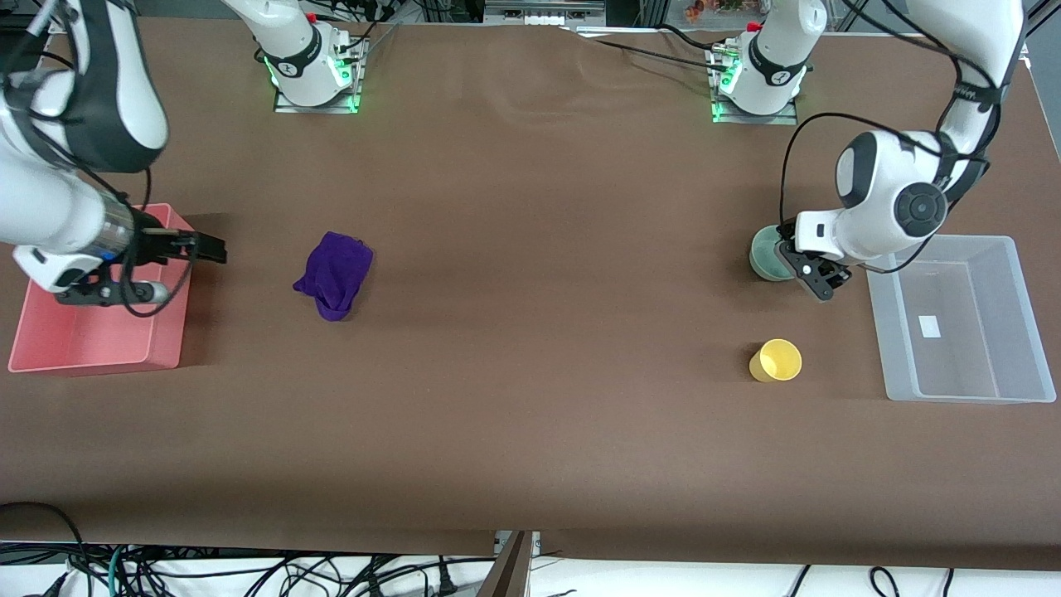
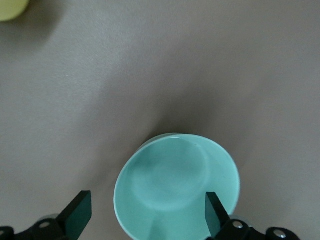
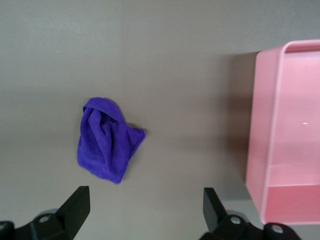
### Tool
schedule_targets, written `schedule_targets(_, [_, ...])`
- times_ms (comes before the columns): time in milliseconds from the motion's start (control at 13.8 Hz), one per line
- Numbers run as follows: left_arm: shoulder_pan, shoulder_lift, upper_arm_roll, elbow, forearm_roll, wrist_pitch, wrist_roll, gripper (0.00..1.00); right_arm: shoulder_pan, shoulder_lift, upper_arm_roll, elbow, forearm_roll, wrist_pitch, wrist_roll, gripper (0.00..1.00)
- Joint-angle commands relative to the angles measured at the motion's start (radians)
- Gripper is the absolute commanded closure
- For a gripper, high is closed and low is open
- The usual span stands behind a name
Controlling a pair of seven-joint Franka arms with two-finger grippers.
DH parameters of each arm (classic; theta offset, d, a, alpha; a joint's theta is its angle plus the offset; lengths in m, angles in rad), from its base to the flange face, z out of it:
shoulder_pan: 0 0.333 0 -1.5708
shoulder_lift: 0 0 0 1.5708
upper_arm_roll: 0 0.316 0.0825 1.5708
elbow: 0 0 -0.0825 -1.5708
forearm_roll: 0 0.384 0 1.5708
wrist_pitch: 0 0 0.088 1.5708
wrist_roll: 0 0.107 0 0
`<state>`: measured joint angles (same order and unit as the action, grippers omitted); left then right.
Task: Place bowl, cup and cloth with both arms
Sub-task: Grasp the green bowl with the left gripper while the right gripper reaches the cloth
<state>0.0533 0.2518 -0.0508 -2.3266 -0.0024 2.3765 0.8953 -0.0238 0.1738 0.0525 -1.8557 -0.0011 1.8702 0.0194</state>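
Note:
The mint-green bowl [image 1: 766,254] stands upright on the brown table toward the left arm's end. My left gripper [image 1: 806,272] is open just above it. In the left wrist view the gripper [image 2: 147,216] has one finger [image 2: 215,212] over the bowl [image 2: 175,180] near its rim and the other finger [image 2: 77,215] outside it. The yellow cup [image 1: 776,361] stands nearer the front camera than the bowl and also shows in the left wrist view [image 2: 10,7]. The purple cloth [image 1: 334,272] lies crumpled toward the right arm's end. My right gripper [image 1: 209,247] is open and empty, in the air between the pink bin and the cloth [image 3: 107,142].
A pink bin [image 1: 170,348] stands at the right arm's end of the table, and also shows in the right wrist view [image 3: 265,135]. A clear plastic bin [image 1: 883,323] stands at the left arm's end, beside the bowl and cup. Cables hang off the table's front edge.

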Motion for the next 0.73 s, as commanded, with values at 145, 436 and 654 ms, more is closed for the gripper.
schedule_targets(145, [0.016, 0.089, -0.006, 0.004, 0.012, 0.101, 0.124, 0.21, -0.002, -0.013, 0.093, -0.141, -0.005, 0.138, 0.17, 0.0])
schedule_targets(436, [0.014, 0.092, -0.006, 0.01, 0.013, 0.101, 0.186, 1.0, 0.001, 0.019, 0.13, -0.235, -0.014, 0.285, 0.209, 0.0])
schedule_targets(654, [0.014, 0.09, -0.006, 0.033, 0.013, 0.093, 0.235, 1.0, 0.001, 0.042, 0.132, -0.301, -0.014, 0.374, 0.209, 0.0])
